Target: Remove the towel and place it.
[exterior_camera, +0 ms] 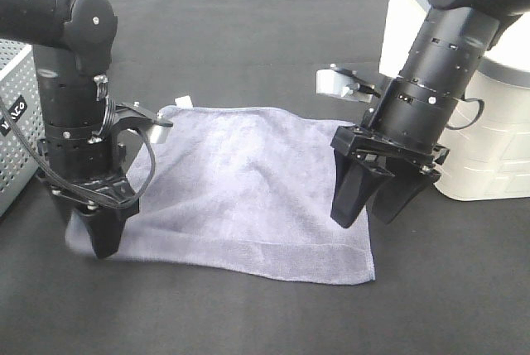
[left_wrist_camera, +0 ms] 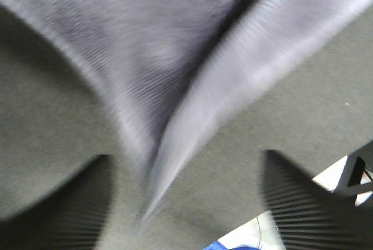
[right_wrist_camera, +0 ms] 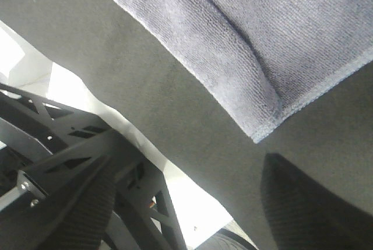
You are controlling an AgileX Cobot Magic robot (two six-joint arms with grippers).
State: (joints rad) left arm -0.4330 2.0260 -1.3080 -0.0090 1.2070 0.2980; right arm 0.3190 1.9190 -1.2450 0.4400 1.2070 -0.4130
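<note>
The towel (exterior_camera: 248,181) lies spread flat on the black table (exterior_camera: 248,24), with the left claw (exterior_camera: 101,235) spread apart at its near-left corner and the right claw (exterior_camera: 368,202) likewise apart over its right edge, between a perforated crate (exterior_camera: 12,123) at the left and white drawers (exterior_camera: 489,148) at the right.

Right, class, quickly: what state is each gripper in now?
Left gripper: open, towel corner loose between the jaws.
Right gripper: open, holding nothing.

Both arms pointed down, L gripper (exterior_camera: 101,241) straight w/ jaws apart, R gripper (exterior_camera: 370,208) tilted, jaws wide apart too.
</note>
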